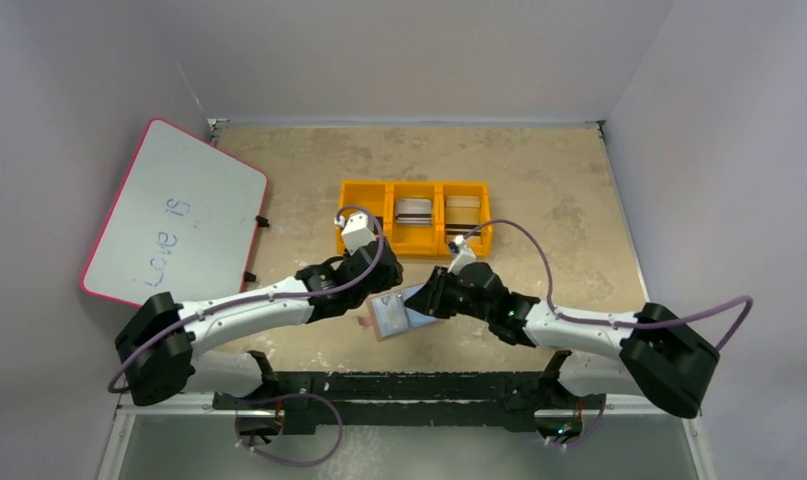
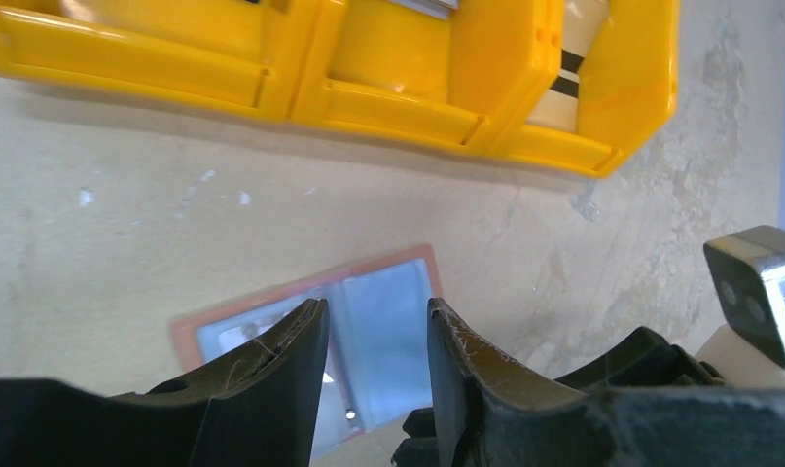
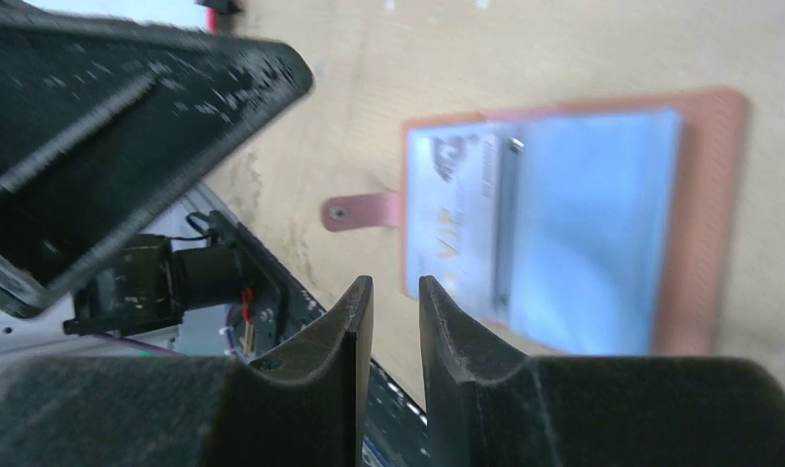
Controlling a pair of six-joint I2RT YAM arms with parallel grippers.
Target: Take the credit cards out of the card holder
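Note:
The card holder (image 1: 390, 318) lies open and flat on the table near the front edge, tan-brown with pale blue-grey inner panels. In the left wrist view it (image 2: 393, 316) lies under my left gripper (image 2: 374, 306), which is open and empty above it. In the right wrist view it (image 3: 699, 214) shows its snap tab (image 3: 359, 210) and a printed credit card (image 3: 456, 219) in the left panel. My right gripper (image 3: 395, 284) is only narrowly open, empty, and just off the holder's edge. In the top view the left gripper (image 1: 371, 298) and right gripper (image 1: 419, 300) flank the holder.
A yellow three-compartment tray (image 1: 414, 240) stands behind the holder and fills the top of the left wrist view (image 2: 417, 97). A red-rimmed whiteboard (image 1: 174, 215) leans at the far left. The left arm (image 3: 125, 117) is close beside my right fingers.

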